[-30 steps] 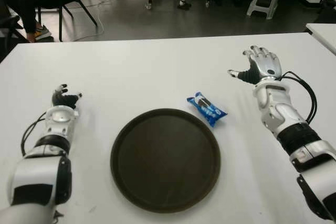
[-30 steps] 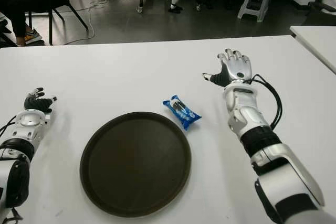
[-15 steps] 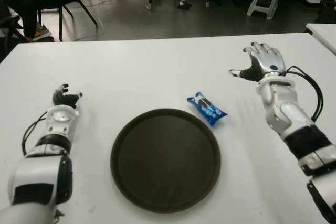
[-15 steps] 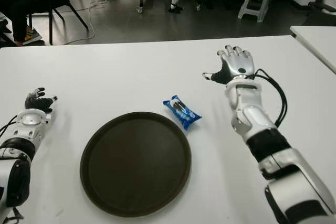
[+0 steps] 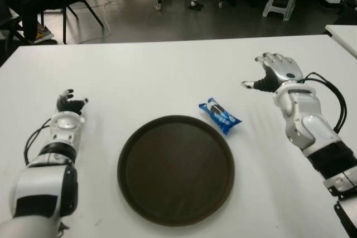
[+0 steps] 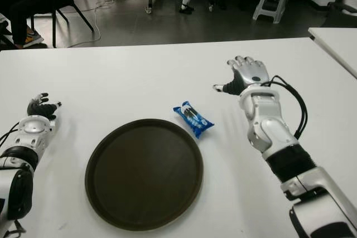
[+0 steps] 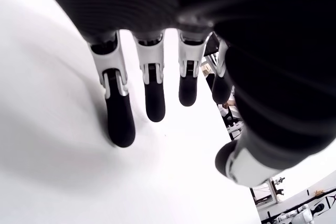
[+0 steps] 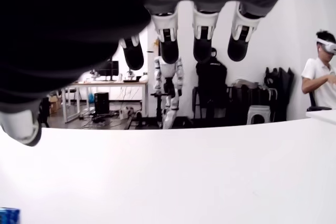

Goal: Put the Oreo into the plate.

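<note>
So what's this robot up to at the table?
It is meant to put the small blue Oreo packet on the round dark brown plate. The packet lies on the white table, just off the plate's far right rim. The right hand, open, hovers beyond it; the left hand shows left of the plate.

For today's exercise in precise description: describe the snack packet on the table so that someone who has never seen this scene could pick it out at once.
Start at the white table and find the big round dark plate near its front middle. Just off the plate's far right rim, apart from it, lies the Oreo packet. It is the only small blue wrapper there, lying flat and slanted between the plate and the right hand.
</note>
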Robot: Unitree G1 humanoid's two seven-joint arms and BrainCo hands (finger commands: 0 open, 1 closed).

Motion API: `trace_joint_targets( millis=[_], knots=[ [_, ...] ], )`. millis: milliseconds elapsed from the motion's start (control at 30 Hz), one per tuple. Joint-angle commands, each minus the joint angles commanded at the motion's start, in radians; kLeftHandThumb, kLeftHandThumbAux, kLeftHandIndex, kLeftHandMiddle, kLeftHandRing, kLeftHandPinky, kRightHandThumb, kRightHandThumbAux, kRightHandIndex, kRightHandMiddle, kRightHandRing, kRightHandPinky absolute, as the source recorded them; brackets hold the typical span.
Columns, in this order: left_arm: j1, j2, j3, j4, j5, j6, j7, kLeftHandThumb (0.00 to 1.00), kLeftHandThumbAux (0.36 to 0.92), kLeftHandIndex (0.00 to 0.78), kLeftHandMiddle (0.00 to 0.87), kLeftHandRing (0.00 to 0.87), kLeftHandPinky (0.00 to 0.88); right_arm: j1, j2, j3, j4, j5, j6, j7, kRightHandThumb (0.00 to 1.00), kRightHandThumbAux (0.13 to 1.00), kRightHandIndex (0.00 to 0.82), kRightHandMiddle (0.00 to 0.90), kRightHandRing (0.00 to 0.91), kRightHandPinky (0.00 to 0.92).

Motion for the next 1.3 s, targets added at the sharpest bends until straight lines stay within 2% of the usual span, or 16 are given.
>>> trace_joint_targets(
  millis=[200, 267, 300, 333, 367, 467, 700, 867, 1100, 1300],
  knots=[
    [0.001, 0.000, 0.003, 0.000, -0.004, -0.003, -0.002, 0.318, 0.745, 0.163, 0.142, 0.177, 0.180, 0.010, -0.010, -0.055, -0.024, 0.093, -0.057, 0.095, 0.214, 0.310, 0.000, 0.000, 0.000, 0.000],
    [0.003, 0.000, 0.005, 0.000, -0.006, -0.007, -0.005, 0.321, 0.744, 0.172, 0.151, 0.186, 0.198, 0.013, -0.014, -0.071, -0.035, 0.134, -0.080, 0.136, 0.172, 0.318, 0.000, 0.000, 0.000, 0.000],
    [0.003, 0.000, 0.006, 0.000, -0.007, -0.008, -0.006, 0.449, 0.736, 0.254, 0.162, 0.197, 0.212, 0.014, -0.016, -0.076, -0.037, 0.148, -0.089, 0.148, 0.143, 0.321, 0.000, 0.000, 0.000, 0.000],
    [0.004, 0.000, 0.007, 0.000, -0.008, -0.009, -0.007, 0.532, 0.730, 0.307, 0.169, 0.204, 0.221, 0.014, -0.017, -0.079, -0.039, 0.156, -0.096, 0.155, 0.125, 0.324, 0.000, 0.000, 0.000, 0.000],
    [0.004, 0.000, 0.008, 0.000, -0.008, -0.010, -0.008, 0.585, 0.727, 0.341, 0.178, 0.212, 0.228, 0.015, -0.018, -0.082, -0.041, 0.161, -0.102, 0.161, 0.106, 0.331, 0.000, 0.000, 0.000, 0.000],
    [0.004, 0.001, 0.009, 0.000, -0.008, -0.013, -0.010, 0.649, 0.722, 0.383, 0.192, 0.226, 0.240, 0.016, -0.022, -0.086, -0.046, 0.169, -0.112, 0.176, 0.072, 0.350, 0.000, 0.000, 0.000, 0.000],
    [0.005, 0.003, 0.005, 0.003, -0.001, -0.010, -0.010, 0.674, 0.722, 0.398, 0.182, 0.215, 0.213, 0.016, -0.036, -0.072, -0.075, 0.170, -0.101, 0.252, 0.007, 0.403, 0.000, 0.000, 0.000, 0.000],
    [0.005, 0.004, 0.004, 0.004, 0.000, -0.008, -0.009, 0.674, 0.723, 0.398, 0.171, 0.197, 0.197, 0.021, -0.041, -0.076, -0.115, 0.177, -0.074, 0.323, 0.001, 0.420, 0.000, 0.000, 0.000, 0.000],
    [0.007, 0.005, 0.007, 0.003, -0.003, -0.012, -0.009, 0.677, 0.722, 0.399, 0.172, 0.189, 0.201, 0.019, -0.036, -0.084, -0.131, 0.197, -0.062, 0.370, 0.000, 0.436, 0.000, 0.000, 0.000, 0.000],
    [0.005, 0.006, 0.005, 0.003, -0.001, -0.011, -0.010, 0.674, 0.722, 0.398, 0.159, 0.182, 0.184, 0.006, -0.046, -0.068, -0.123, 0.199, -0.069, 0.407, 0.000, 0.469, 0.000, 0.000, 0.000, 0.000]
  ],
)
